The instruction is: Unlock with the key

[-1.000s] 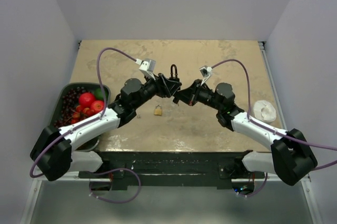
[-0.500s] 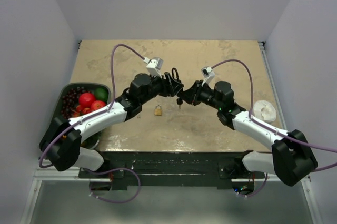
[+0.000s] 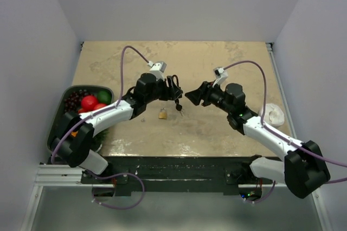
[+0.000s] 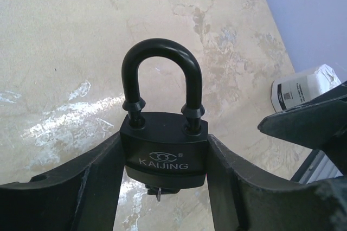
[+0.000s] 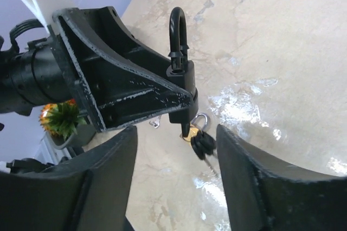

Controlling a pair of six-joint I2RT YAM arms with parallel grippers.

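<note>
On the desk [image 3: 206, 129], near centre: small brass padlock [image 3: 162, 114], lying flat. At the left edge: fruit bowl [image 3: 87, 87]. Just beyond the brass padlock, raised above the desk: black padlock [image 4: 162, 152], clamped by its body in the left tool [image 3: 169, 91], shackle pointing away, both legs seated in the body. Beneath that body: key bunch [image 5: 201, 143], hanging from the underside. To the right, apart from the lock: right tool [image 5: 176, 132], spread wide, holding nothing.

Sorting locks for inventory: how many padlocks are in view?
2. A black padlock sits clamped in the left gripper above the table; a small brass padlock lies on the table nearer the arm bases. None appears hidden.
</note>
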